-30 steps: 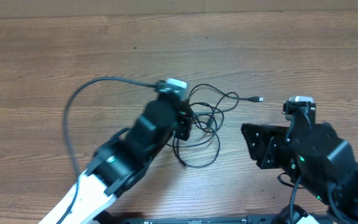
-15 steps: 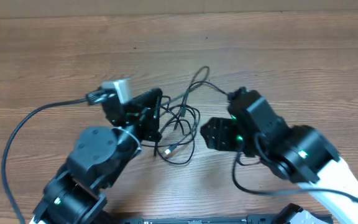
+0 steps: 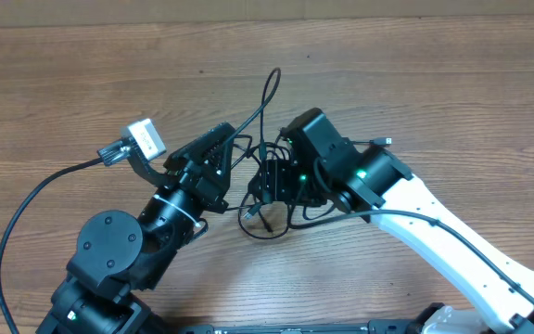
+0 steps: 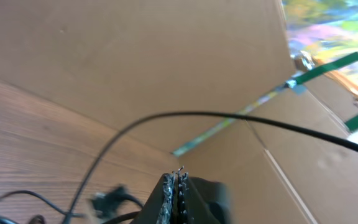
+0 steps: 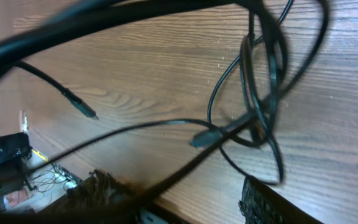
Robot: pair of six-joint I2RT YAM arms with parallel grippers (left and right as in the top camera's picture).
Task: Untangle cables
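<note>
**Item 1, arm cable** (image 3: 6, 234). At the left edge of the overhead view you have a thick black lead looping up to the white camera block (image 3: 146, 139). It is fixed to the left arm.

**Item 2, left gripper** (image 3: 233, 148). Left of centre, angled toward the upper right, its tip at the left fringe of the tangle. Your left wrist view shows its fingers (image 4: 169, 194) pressed together at the bottom of the frame. You cannot tell whether a cord is caught between them. One thin cord (image 4: 185, 114) arcs across that view in front of a cardboard wall (image 4: 135, 62).

**Item 3, cables** (image 3: 258, 218). Thin black cords lie bunched on the wooden table (image 3: 434, 74) at frame centre, between the two grippers. One strand rises toward the top of the frame.

**Item 4, right gripper** (image 3: 269, 186). Just right of centre, set over the tangle. Your right wrist view shows its jaws spread wide, one finger (image 5: 101, 186) at lower left and the other at lower right. Between and past them are crossed loops (image 5: 257, 118) and a black plug (image 5: 205, 137).

**Item 5, silver-tipped plug** (image 3: 385, 142). Right of the tangle, beside the right arm.
</note>
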